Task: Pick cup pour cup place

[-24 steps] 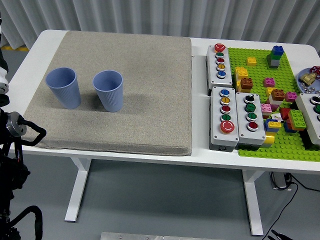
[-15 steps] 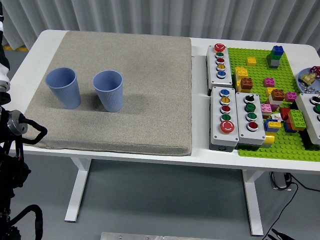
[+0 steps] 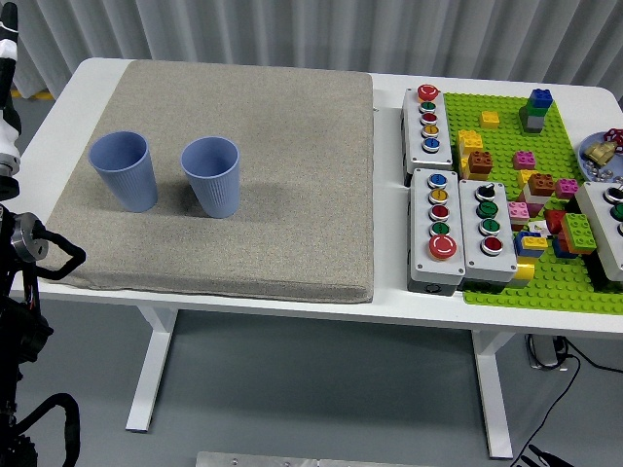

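Standing upright on the left part of a grey mat (image 3: 273, 195), two blue cups sit side by side with their open mouths up and their long axes vertical, narrowing toward the base. The left cup (image 3: 124, 171) and the right cup (image 3: 212, 176) are near each other but apart, with a strip of mat between them. Neither is touched by anything. The mat covers most of the left and middle of the white tabletop (image 3: 389, 292). The left arm (image 3: 24, 253) runs up the left edge, from below the tabletop's near-left corner to the top of the picture, well apart from both cups; its hand shows only in part, so whether the fingers are spread or curled cannot be told. Of the right arm only the fingertips are in view, at the bottom edge toward the right. On the right side of the tabletop lie three grey button boxes: a narrow one (image 3: 429, 121) at the far side, and two (image 3: 440, 230) (image 3: 488, 231) touching each other nearer. Right of them lies a green baseplate (image 3: 545, 282) carrying scattered coloured bricks (image 3: 535, 109). Another button box (image 3: 611, 229) and a small dish (image 3: 602, 156) are cut by the right edge.
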`<state>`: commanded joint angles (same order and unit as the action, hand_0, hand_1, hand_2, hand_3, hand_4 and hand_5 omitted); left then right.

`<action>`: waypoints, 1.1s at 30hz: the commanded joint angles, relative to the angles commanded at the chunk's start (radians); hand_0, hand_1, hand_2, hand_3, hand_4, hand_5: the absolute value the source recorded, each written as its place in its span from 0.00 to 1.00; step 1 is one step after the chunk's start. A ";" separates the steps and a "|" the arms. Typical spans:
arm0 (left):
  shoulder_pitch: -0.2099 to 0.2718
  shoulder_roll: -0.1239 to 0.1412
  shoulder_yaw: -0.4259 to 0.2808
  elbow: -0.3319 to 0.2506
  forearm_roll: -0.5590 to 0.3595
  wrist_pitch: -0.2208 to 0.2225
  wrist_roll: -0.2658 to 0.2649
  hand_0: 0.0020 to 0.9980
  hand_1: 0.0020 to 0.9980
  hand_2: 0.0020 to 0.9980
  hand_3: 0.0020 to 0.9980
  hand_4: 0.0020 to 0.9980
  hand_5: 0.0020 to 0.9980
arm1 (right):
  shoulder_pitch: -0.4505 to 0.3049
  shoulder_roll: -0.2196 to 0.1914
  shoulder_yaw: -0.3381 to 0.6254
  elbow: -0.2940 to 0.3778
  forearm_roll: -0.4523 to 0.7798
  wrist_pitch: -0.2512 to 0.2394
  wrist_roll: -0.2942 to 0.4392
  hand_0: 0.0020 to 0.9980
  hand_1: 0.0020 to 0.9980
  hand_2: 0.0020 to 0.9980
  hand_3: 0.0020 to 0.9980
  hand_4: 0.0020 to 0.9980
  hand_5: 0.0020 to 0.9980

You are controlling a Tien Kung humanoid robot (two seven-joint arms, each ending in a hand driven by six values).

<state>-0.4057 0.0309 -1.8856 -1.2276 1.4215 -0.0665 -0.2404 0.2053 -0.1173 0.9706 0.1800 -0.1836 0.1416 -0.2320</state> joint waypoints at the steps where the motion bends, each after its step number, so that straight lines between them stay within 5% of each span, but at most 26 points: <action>1: 0.005 0.006 0.006 -0.004 0.032 -0.027 0.010 0.88 0.89 0.99 1.00 0.88 0.59 | 0.000 0.000 0.000 0.000 0.002 0.000 0.000 0.76 0.68 0.71 0.61 0.19 0.28; 2: 0.007 0.008 0.008 -0.006 0.051 -0.043 0.014 0.94 0.96 1.00 1.00 1.00 0.46 | 0.000 0.000 0.000 0.000 0.002 -0.001 0.001 0.76 0.68 0.71 0.61 0.19 0.28; 7: 0.018 0.014 0.014 -0.013 0.094 -0.091 0.027 0.94 0.96 1.00 1.00 1.00 0.46 | 0.002 0.000 0.000 0.000 0.005 0.001 0.000 0.76 0.68 0.71 0.61 0.19 0.28; 8: 0.022 0.016 0.020 -0.016 0.105 -0.105 0.033 0.95 0.97 1.00 1.00 0.99 0.37 | 0.003 0.000 0.002 0.000 0.007 0.002 0.000 0.76 0.68 0.71 0.61 0.19 0.28; 10: 0.028 0.018 0.028 -0.020 0.125 -0.133 0.040 0.95 0.97 1.00 1.00 0.99 0.37 | 0.005 0.001 0.003 0.000 0.010 0.003 0.000 0.76 0.68 0.71 0.61 0.19 0.28; 13: 0.032 0.020 0.031 -0.021 0.148 -0.135 0.045 0.95 0.97 1.00 1.00 0.99 0.37 | 0.006 0.001 0.006 0.000 0.013 0.005 -0.001 0.76 0.68 0.71 0.61 0.19 0.28; 14: 0.033 0.022 0.029 -0.020 0.159 -0.134 0.046 0.97 1.00 1.00 1.00 0.93 0.24 | 0.006 0.002 0.007 0.000 0.013 0.006 -0.002 0.76 0.68 0.71 0.61 0.19 0.28; 25: 0.069 0.061 0.050 0.034 0.187 -0.117 0.068 0.98 1.00 1.00 1.00 0.91 0.21 | 0.008 -0.001 0.004 0.000 0.017 0.014 -0.001 0.76 0.68 0.71 0.61 0.19 0.28; 33: 0.114 0.088 0.096 0.016 0.180 -0.121 0.076 1.00 0.98 1.00 1.00 0.88 0.18 | 0.007 -0.002 0.005 0.000 0.008 0.016 -0.003 0.76 0.68 0.71 0.61 0.19 0.28</action>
<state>-0.2914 0.1191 -1.7898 -1.2120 1.6015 -0.1874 -0.1640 0.2123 -0.1196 0.9760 0.1800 -0.1752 0.1576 -0.2354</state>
